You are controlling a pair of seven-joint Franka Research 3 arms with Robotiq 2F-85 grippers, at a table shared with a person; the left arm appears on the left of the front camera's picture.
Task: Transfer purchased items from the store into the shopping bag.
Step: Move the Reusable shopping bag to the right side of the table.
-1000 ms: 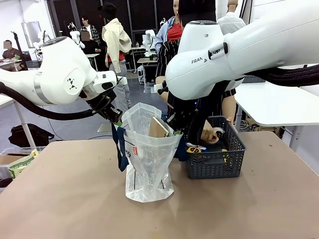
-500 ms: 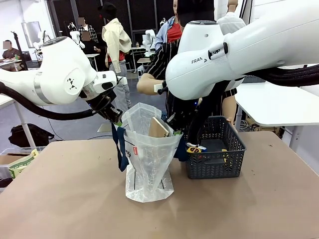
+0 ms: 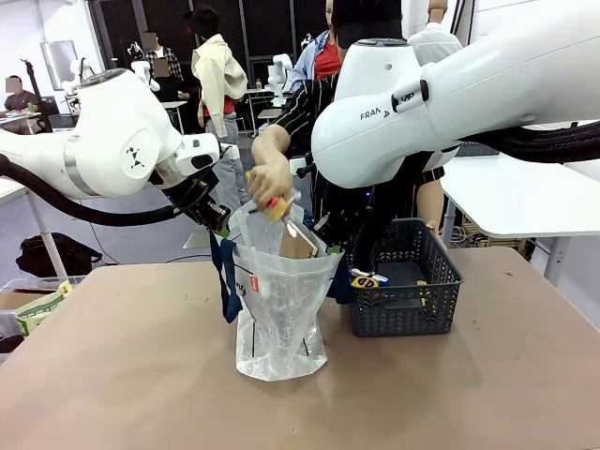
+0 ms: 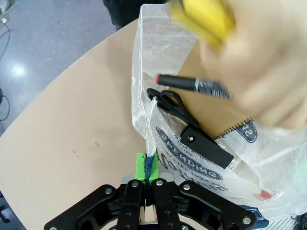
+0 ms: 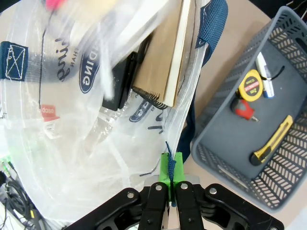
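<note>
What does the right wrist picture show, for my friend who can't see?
The right claw pinches the edge of a clear bag holding a tan notebook. Beside it, a grey basket holds a tape measure and a yellow cutter.

Can't make out the blurred hand [image 4: 268, 62] or its yellow item [image 4: 204, 14], both cut by the top edge. Same smear over the bag [image 5: 62, 120] mouth from the right wrist. Lose the basket [image 5: 230, 165] past the right edge; can't name its small items [image 3: 367, 279] front-on.
</note>
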